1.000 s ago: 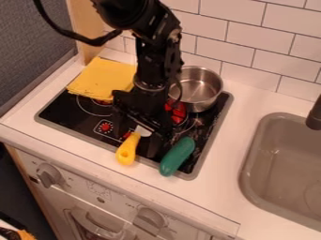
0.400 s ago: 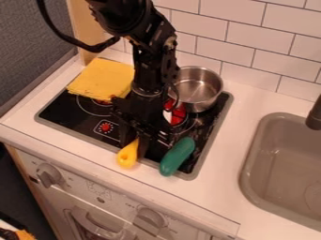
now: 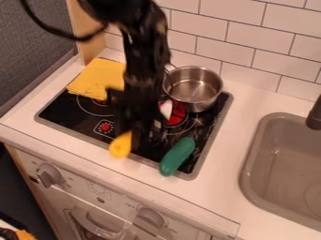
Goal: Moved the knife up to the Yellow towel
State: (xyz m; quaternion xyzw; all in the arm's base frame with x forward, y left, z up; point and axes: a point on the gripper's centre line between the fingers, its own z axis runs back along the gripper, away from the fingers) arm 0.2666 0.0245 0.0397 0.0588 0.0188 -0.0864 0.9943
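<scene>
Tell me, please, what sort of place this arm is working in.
It looks like a toy or mock-up kitchen: there is a black cooktop with a metal pot on it, a sink set into the counter to the right, and control knobs on the front below.

knife (image 3: 120, 145): shifted up and left in view; arm (image 3: 144, 51): same way, seemingly carrying it, though blurred

Counter (image 3: 251, 101): bright, softly lit
Pot (image 3: 195, 88): pale glints
Sink (image 3: 276, 164): soft inner shading
Arm (image 3: 145, 47) and pincer (image 3: 149, 140): dark, blurred
</scene>
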